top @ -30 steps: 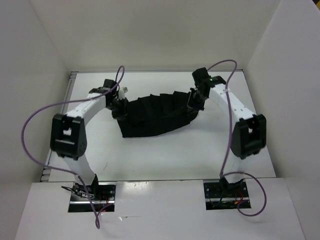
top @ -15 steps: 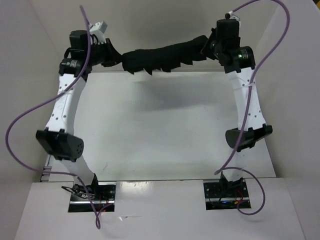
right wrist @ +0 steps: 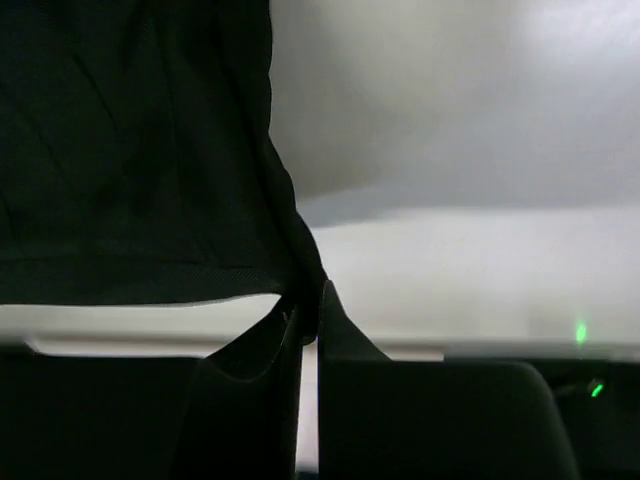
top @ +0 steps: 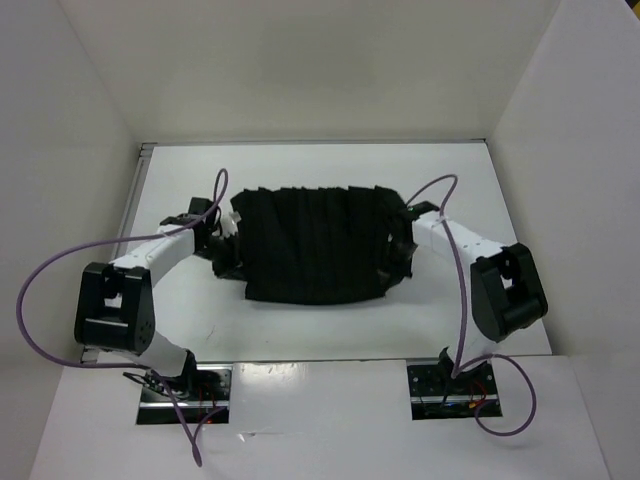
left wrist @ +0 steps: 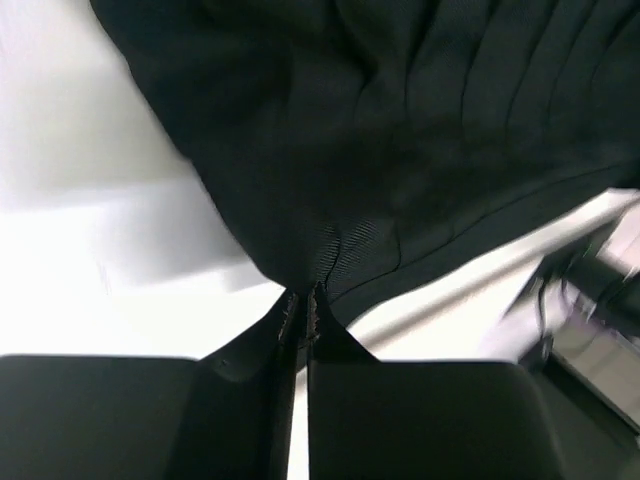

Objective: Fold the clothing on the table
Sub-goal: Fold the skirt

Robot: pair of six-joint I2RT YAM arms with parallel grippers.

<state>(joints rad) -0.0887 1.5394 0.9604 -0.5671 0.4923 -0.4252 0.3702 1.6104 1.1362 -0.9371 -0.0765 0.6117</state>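
Now, both clenched: left gripper (left wrist: 301, 312) and right gripper (right wrist: 308, 305) each pinch a side edge of the soft black pleated fabric garment (top: 315, 245), spread mid flat white tabletop (top: 330, 330); likely limp, light, drapes freely, so hold corners or hems

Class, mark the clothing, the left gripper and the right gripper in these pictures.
clothing (top: 315, 250): top view, middle of the pleated black fabric.
left gripper (left wrist: 303, 298): left wrist view, between its fingertips, pinching fabric.
right gripper (right wrist: 308, 300): right wrist view, between its fingertips, pinching fabric.

Left end effector (left wrist: 301, 308) and right end effector (right wrist: 309, 303) clamped.
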